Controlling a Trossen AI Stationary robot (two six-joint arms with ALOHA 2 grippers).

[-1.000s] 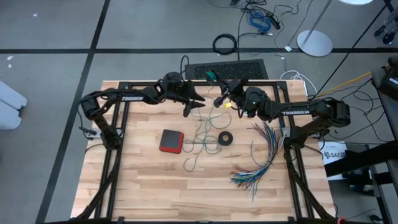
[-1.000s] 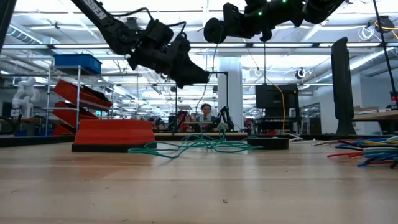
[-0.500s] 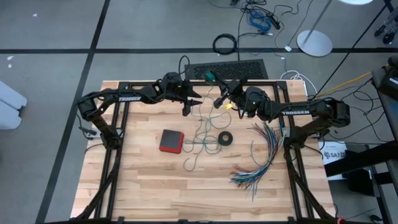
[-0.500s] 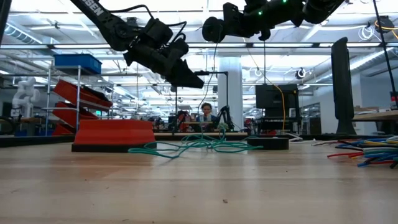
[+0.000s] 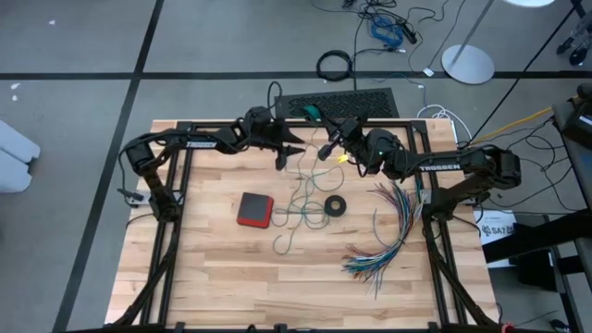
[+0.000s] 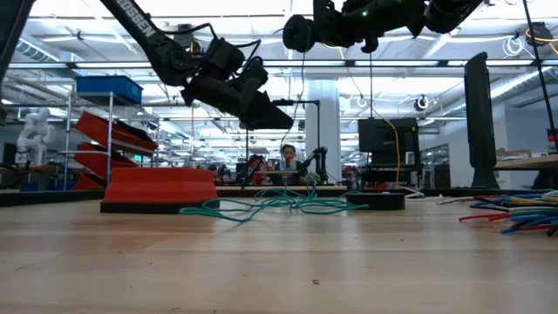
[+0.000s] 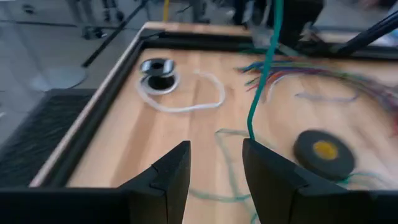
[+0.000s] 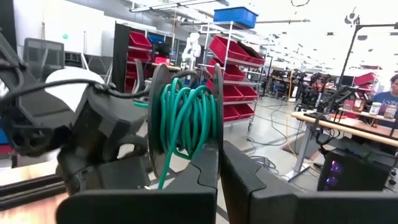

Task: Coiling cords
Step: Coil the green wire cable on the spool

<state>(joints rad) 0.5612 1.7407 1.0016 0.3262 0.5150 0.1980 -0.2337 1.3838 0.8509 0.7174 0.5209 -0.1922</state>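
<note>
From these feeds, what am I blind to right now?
- Teal-green cord: left wrist view cuts off its upper end, blurs it.
- Spool rim: right wrist view, right gripper fingers cover the lower part.
- Tangled teal-green cord on the table: low view flattens it; loops uncountable.

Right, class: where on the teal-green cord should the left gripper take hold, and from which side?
Take the teal-green cord on the straight stretch hanging below the spool in the right gripper, above the tangled heap on the table. That stretch hangs near vertical and free, so bring the left gripper in level, open fingers either side.
</note>
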